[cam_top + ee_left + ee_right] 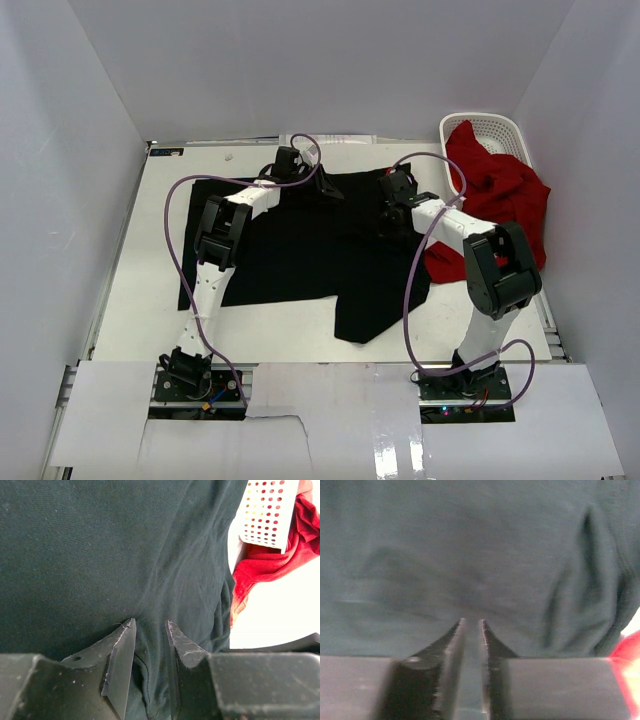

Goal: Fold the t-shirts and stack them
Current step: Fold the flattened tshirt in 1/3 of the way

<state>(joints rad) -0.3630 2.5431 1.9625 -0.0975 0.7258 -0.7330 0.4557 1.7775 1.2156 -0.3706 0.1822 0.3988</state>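
Note:
The black t-shirt [300, 255] lies spread flat across the middle of the table, one corner reaching toward the front. My left gripper [290, 165] is at its far edge. In the left wrist view a raised fold of the black t-shirt [100, 545] lies between the part-open jaws of the left gripper [150, 625]. My right gripper [397, 195] is on the shirt's far right part. In the blurred right wrist view the right gripper [472, 622] has its jaws nearly together with black cloth [470, 555] filling the narrow gap. The red t-shirt [500, 190] hangs crumpled out of the basket.
A white lattice basket [490, 130] stands at the table's far right corner, with the red shirt spilling over its near side onto the table beside my right arm. The left wrist view shows the basket [265, 515] and the red cloth [280, 560]. White walls enclose the table.

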